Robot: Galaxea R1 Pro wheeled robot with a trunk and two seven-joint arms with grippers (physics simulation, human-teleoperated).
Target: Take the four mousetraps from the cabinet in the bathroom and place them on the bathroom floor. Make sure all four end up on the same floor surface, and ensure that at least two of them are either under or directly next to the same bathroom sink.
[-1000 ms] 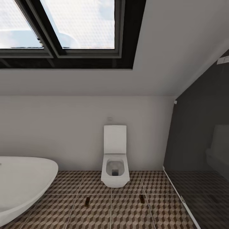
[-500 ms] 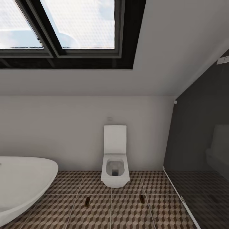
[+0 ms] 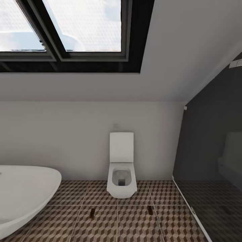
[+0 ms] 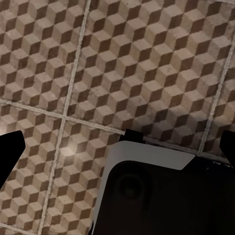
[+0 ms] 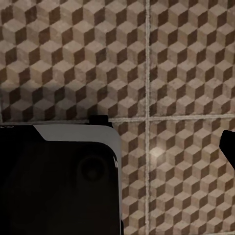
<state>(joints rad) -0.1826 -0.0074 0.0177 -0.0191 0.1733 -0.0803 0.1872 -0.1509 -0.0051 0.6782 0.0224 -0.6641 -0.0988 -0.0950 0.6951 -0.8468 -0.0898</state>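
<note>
Bathroom floor (image 3: 134,225): large square tiles printed with a brown and beige cube pattern, thin pale grout lines between them; the same tiling appears in both wrist views (image 4: 147,63) (image 5: 186,63).

On it, in the head view:
- left mousetrap (image 3: 92,212), small and dark, lying flat on a tile near the bathtub.
- right mousetrap (image 3: 150,210), small and dark, lying flat on a tile in front of the toilet and a little to its right; well apart from the first.
- white toilet (image 3: 121,178), against the back wall.
- white bathtub (image 3: 20,195), at the left edge.
</note>
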